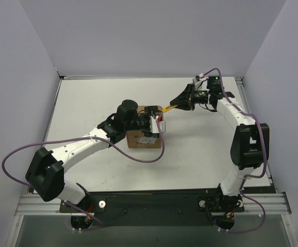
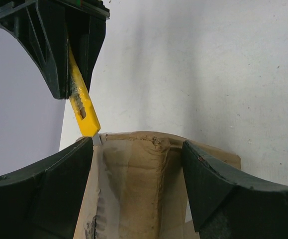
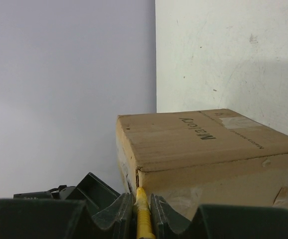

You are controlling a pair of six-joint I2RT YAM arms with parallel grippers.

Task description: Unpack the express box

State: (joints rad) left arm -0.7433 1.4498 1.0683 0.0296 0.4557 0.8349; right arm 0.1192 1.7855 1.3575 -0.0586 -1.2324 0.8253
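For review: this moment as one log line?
left gripper open over express box | right gripper shut on utility knife | blade tip at box corner

white left arm (image 1: pixel 82 146) and right arm (image 1: pixel 236 116), chunky black joint housings (image 1: pixel 45 174), thin purple cables (image 1: pixel 3 165) looping from bases, matte black wedge-shaped fingers (image 2: pixel 223 194), small green light (image 1: pixel 216 80) on right wrist

The jaws of the left gripper (image 2: pixel 138 164) are straddling the top of the express box (image 1: pixel 143 139) and the utility knife (image 1: pixel 170 107) is crowding its far right corner, while bare table (image 1: pixel 87 98) is lying open behind it.
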